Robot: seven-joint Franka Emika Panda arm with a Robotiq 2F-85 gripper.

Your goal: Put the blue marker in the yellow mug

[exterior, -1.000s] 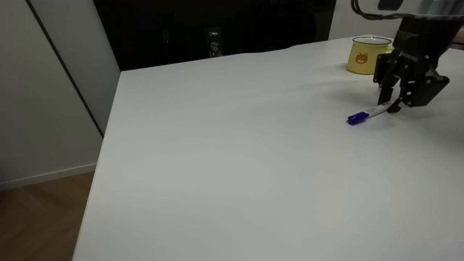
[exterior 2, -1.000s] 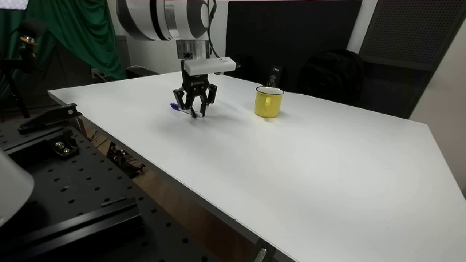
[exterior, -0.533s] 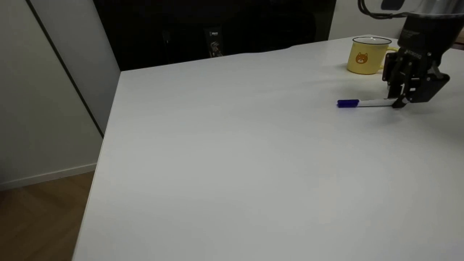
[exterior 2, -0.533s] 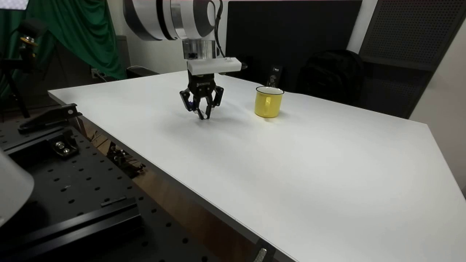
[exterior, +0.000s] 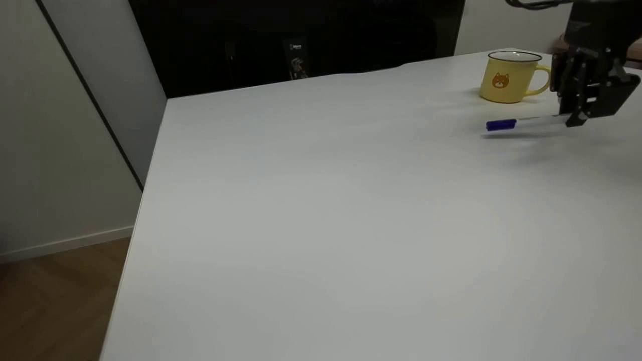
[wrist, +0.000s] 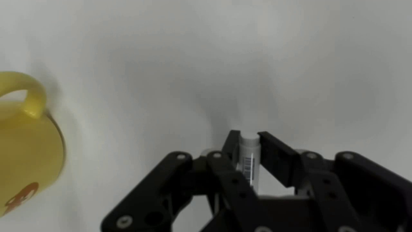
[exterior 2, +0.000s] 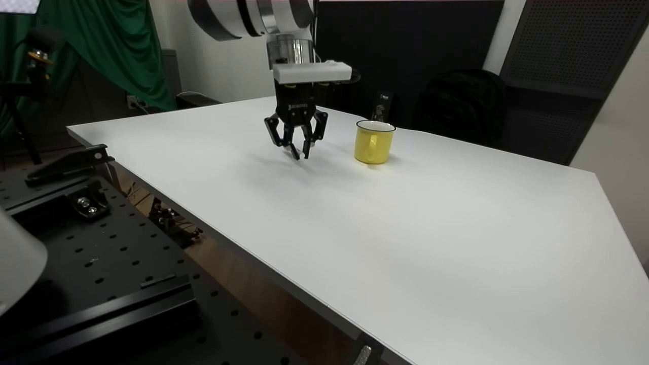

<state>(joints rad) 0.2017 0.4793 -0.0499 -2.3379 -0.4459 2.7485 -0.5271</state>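
Fingers (wrist: 278,158) grasp the blue marker (exterior: 526,122) by its white end, nearly level above the tabletop (exterior: 301,210); in an exterior view, the yellow mug (exterior 2: 375,143) stands right of them. The carry seems in hand; the next move calls for height and a cap-down tilt.

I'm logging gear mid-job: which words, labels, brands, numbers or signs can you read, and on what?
"ROBOTIQ": on the hand, small pale letters, just legible in an exterior view.
On the black box in the background: pale lettering, too small and blurred to read.
On the blue marker: barcode-like stripes in the wrist view, no legible digits.
On the yellow mug: an animal-face picture, no words visible.
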